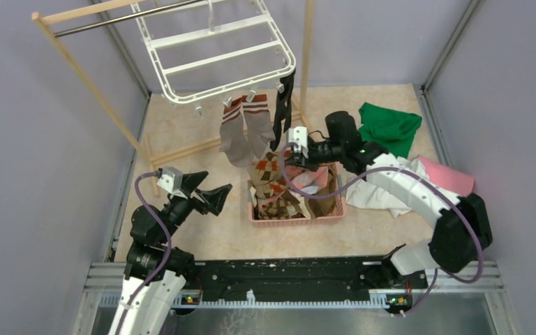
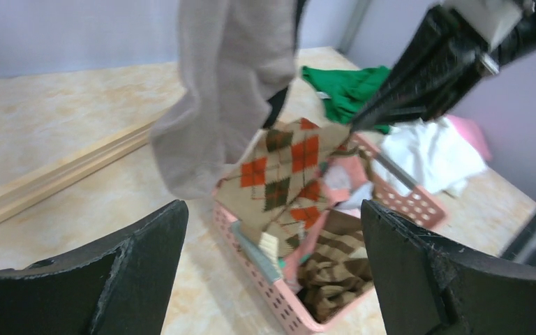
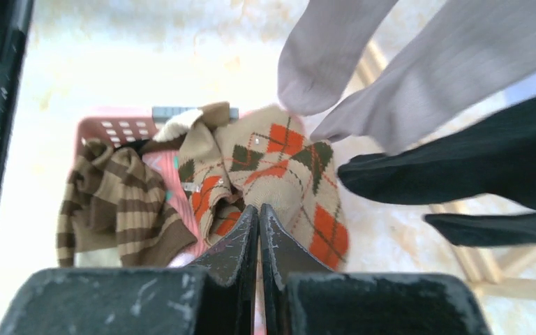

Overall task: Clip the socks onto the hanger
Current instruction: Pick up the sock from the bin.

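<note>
Left gripper (image 1: 216,183): stands toward the near-left corner of the table (image 1: 202,237), just left of the pink basket (image 1: 296,220). Jaws are spread wide and empty, and they face the basket.

Pink basket: sits mid-table, nearer the near edge. It holds a brown striped sock (image 3: 112,202) and other items that cannot be made out.

Right gripper (image 3: 258,216): reaches in from the right edge over the basket. Jaws are pressed together and pinch the upper fold of the argyle sock (image 1: 269,174). The sock drapes from the pinch down into the basket, its long axis running roughly top to bottom below the jaws.

Far side: two grey socks (image 1: 241,136) and two black socks (image 1: 283,105) hang from clips on the near rim of the hanger (image 1: 209,30), toward the far edge.

Assessment: the hanger lies beyond and above the held sock. The right arm is the nearer one and already has the sock. The grey socks hang directly between the pinch and the rim, so snagging them looks to be the main risk.
</note>
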`<move>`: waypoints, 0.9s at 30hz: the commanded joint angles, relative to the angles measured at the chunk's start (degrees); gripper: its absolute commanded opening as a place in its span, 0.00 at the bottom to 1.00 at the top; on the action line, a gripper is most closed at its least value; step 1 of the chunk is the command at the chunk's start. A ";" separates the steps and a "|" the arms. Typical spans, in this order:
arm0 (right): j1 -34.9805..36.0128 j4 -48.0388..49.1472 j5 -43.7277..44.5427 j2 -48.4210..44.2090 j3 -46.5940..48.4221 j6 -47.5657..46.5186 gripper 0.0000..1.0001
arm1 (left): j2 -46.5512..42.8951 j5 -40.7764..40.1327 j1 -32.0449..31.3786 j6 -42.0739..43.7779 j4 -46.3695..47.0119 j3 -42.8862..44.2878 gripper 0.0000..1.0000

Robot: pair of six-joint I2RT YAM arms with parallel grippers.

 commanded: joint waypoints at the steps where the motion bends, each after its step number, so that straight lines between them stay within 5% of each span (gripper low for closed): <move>1: -2.97 0.19 -5.35 -10.56 1.68 9.34 0.00 | -1.11 12.39 -0.24 -2.53 8.84 -0.47 0.99; 7: -5.46 7.96 -6.88 -18.94 -4.37 17.40 0.00 | 2.36 20.63 -0.24 -6.21 22.27 -3.03 0.99; 19: -6.89 18.76 -13.41 -26.02 -7.12 25.22 0.00 | 6.98 25.66 -0.32 -7.71 28.65 -6.29 0.97; 27: -6.87 30.75 -16.46 -26.12 -9.17 33.34 0.00 | 12.46 24.04 -0.57 -20.86 46.54 -13.90 0.99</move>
